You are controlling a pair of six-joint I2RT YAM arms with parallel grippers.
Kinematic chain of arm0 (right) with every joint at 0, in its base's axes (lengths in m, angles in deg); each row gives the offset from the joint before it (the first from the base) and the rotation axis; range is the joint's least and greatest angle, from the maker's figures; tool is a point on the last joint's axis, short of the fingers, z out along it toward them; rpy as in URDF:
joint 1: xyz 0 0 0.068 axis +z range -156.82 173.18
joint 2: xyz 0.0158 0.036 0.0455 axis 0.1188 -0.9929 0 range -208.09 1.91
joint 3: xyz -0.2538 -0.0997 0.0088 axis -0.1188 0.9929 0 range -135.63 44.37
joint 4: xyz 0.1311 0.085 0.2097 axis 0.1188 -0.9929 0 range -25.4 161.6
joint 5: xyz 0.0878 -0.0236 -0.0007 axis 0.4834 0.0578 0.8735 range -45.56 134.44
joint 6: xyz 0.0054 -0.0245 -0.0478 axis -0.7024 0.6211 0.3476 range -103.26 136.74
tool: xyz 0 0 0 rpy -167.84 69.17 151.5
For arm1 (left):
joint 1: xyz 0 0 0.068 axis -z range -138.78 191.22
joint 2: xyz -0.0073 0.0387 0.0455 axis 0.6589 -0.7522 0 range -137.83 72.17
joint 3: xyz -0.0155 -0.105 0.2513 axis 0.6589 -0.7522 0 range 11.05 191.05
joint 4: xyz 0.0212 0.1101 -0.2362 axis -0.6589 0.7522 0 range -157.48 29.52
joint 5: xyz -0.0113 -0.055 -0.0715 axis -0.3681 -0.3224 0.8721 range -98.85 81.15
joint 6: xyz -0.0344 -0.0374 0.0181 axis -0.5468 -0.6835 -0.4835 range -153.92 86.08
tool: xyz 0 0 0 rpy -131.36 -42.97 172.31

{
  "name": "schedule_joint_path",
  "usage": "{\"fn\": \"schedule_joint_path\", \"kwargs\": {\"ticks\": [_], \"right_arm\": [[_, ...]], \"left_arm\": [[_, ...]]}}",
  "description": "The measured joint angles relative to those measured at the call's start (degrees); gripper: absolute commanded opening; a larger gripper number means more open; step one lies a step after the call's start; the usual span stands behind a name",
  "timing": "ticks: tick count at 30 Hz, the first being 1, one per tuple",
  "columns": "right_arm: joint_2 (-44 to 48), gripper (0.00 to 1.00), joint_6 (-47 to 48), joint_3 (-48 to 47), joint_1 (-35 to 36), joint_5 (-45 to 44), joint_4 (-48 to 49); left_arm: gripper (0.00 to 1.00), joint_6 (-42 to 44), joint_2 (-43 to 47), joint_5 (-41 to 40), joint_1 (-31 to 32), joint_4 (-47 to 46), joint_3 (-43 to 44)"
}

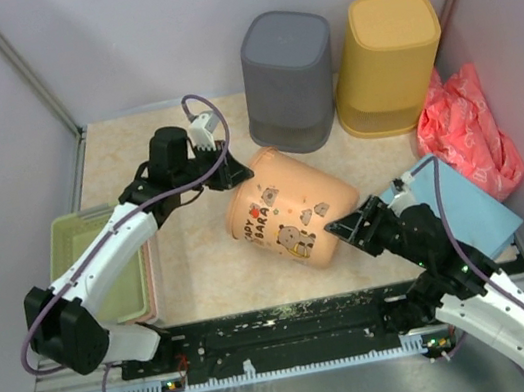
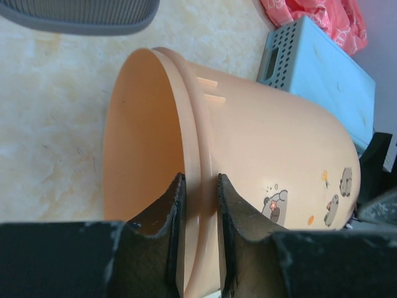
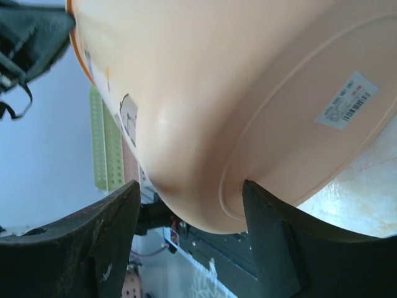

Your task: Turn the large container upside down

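The large peach container with cartoon bears lies tilted on its side in the middle of the table, mouth toward the left arm and base toward the right arm. My left gripper is shut on its rim, one finger inside the mouth and one outside, as the left wrist view shows on the container. My right gripper is open at the base. In the right wrist view its jaws straddle the lower corner of the container, one finger against the labelled bottom.
An upside-down grey container and a yellow one stand at the back. A red bag and a blue basket lie at the right. A green tray sits at the left edge.
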Motion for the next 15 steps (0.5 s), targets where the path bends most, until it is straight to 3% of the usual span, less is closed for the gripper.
{"fn": "schedule_joint_path", "kwargs": {"ticks": [15], "right_arm": [[-10.8,0.67,9.92,-5.25,0.02,8.72,5.51]], "left_arm": [[0.14,1.75,-4.9,-6.27,0.11,-7.91,1.77]]}}
